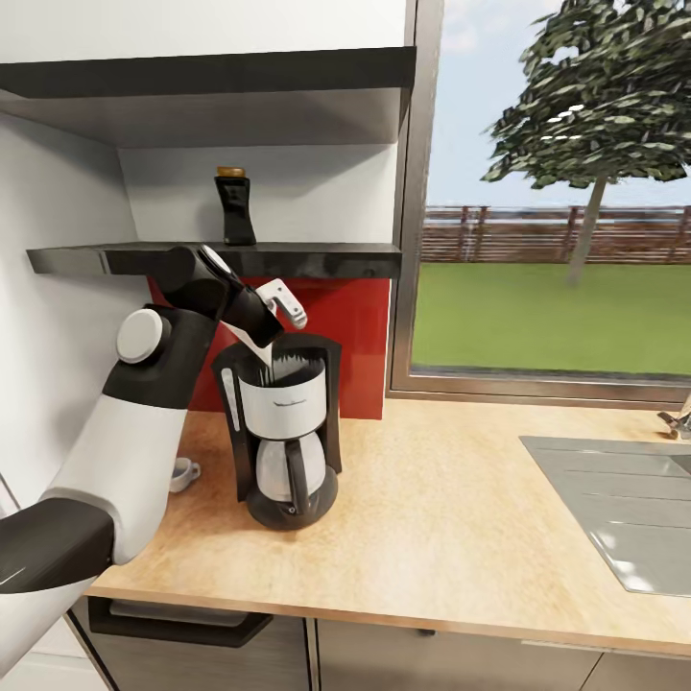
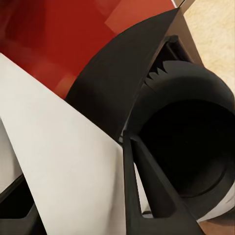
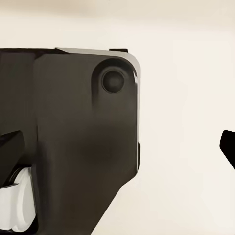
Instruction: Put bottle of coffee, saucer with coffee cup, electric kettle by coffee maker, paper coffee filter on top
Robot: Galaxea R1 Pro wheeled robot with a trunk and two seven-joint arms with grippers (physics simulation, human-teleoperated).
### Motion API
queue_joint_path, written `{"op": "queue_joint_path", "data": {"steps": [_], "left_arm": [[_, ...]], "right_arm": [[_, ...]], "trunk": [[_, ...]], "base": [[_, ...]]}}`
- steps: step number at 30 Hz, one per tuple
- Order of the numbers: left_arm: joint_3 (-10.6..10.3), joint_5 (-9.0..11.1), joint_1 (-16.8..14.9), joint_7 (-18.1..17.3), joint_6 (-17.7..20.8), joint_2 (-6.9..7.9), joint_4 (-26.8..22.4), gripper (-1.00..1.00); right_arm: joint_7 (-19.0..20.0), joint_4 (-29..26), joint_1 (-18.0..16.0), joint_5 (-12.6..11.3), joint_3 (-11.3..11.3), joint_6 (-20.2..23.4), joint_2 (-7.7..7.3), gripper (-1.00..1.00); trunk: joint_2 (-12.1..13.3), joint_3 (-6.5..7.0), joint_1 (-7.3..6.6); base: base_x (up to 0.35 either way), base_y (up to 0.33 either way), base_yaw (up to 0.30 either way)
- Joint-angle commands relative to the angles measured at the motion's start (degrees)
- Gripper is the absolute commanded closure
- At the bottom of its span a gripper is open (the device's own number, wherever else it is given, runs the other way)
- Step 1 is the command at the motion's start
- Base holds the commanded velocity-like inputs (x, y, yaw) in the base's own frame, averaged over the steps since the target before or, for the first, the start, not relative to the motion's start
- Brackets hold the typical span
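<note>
Left arm bent up from the elbow, wrist angled down over the coffee maker (image 1: 285, 432) on the counter (image 1: 461, 518). Left gripper (image 1: 257, 347) pinches a white paper filter (image 2: 63, 161), lower edge at the maker's open top. Glass carafe sits in the maker. Coffee bottle (image 1: 233, 205) on the shelf (image 1: 317, 259). Cup (image 1: 181, 472) behind the arm. Right gripper (image 3: 117, 147): cannot tell. No legible writing.
</note>
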Motion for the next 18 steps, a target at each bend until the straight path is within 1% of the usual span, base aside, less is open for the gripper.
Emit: {"op": "queue_joint_path", "data": {"steps": [1, 5, 9, 13, 18], "left_arm": [[-0.01, -0.63, -0.03, -0.54, 0.51, -0.03, -0.03, 1.00], [-0.11, -0.72, -0.03, -0.53, 0.51, -0.23, -0.03, 1.00], [-1.15, -0.73, 0.04, -0.56, 0.52, -0.64, -0.03, 1.00], [-1.98, -0.74, 0.06, -0.58, 0.56, -0.85, -0.03, 1.00], [-2.26, -0.74, 0.06, -0.59, 0.59, -0.89, -0.03, 1.00]], "right_arm": [[-0.11, 0.05, -0.03, 0.01, 0.01, -0.19, 0.00, -1.00], [-0.11, 0.05, 0.00, 0.00, 0.01, -0.19, -0.07, -1.00], [-0.13, 0.05, -0.01, 0.00, -0.06, -0.19, -0.10, -1.00], [-0.18, 0.05, -0.03, 0.00, -0.08, -0.19, -0.21, -1.00], [-0.19, 0.05, -0.03, 0.00, -0.08, -0.19, -0.25, -1.00]], "trunk": [[-0.04, -0.03, 0.02], [-0.04, -0.03, 0.02], [-0.04, -0.03, 0.02], [-0.04, -0.03, 0.02], [-0.04, -0.03, 0.02]], "base": [[0.000, 0.000, 0.000], [0.000, 0.000, 0.000], [0.002, 0.000, 0.000], [0.117, 0.000, 0.000], [0.059, 0.000, 0.000]]}}
